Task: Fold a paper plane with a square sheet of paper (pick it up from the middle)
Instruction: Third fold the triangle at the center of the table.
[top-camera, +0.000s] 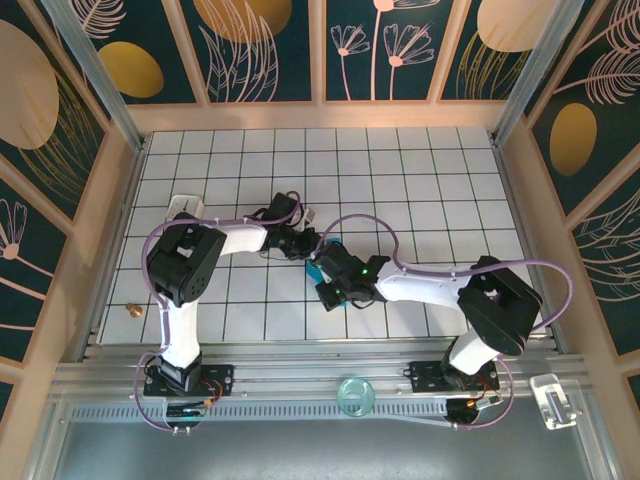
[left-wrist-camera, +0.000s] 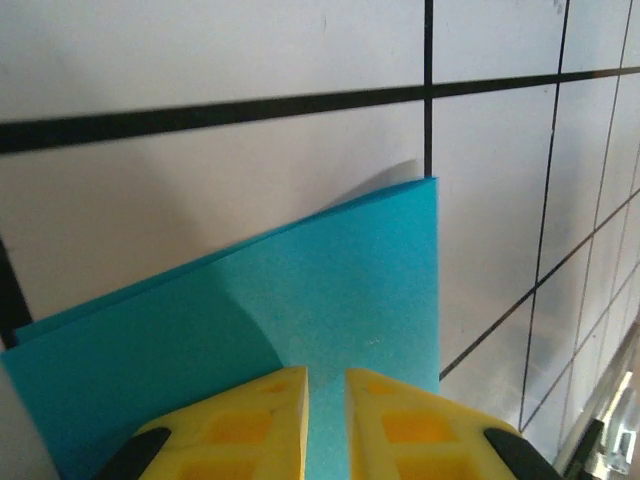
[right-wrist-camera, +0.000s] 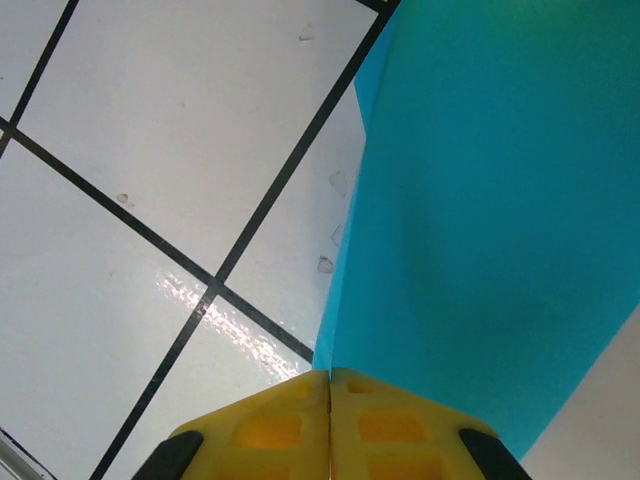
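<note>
The square sheet of paper (top-camera: 315, 271) is teal-blue and folded over into two layers, lying mid-table between both grippers. In the left wrist view the paper (left-wrist-camera: 340, 290) is raised at an angle over the white grid. My left gripper (left-wrist-camera: 326, 385) pinches the paper, its yellow fingers (left-wrist-camera: 250, 420) a narrow gap apart and the paper showing through the gap. In the right wrist view the paper (right-wrist-camera: 500, 200) rises at an angle from my right gripper (right-wrist-camera: 330, 378), which is nearly shut at the paper's edge. From above, the left gripper (top-camera: 303, 247) and right gripper (top-camera: 323, 263) nearly touch.
A small white cube (top-camera: 183, 207) sits at the table's left. A small brass piece (top-camera: 131, 310) lies near the left edge. A clear round dish (top-camera: 355, 395) and a clear plastic piece (top-camera: 553, 400) rest on the front rail. Wooden walls (top-camera: 118, 210) ring the gridded table.
</note>
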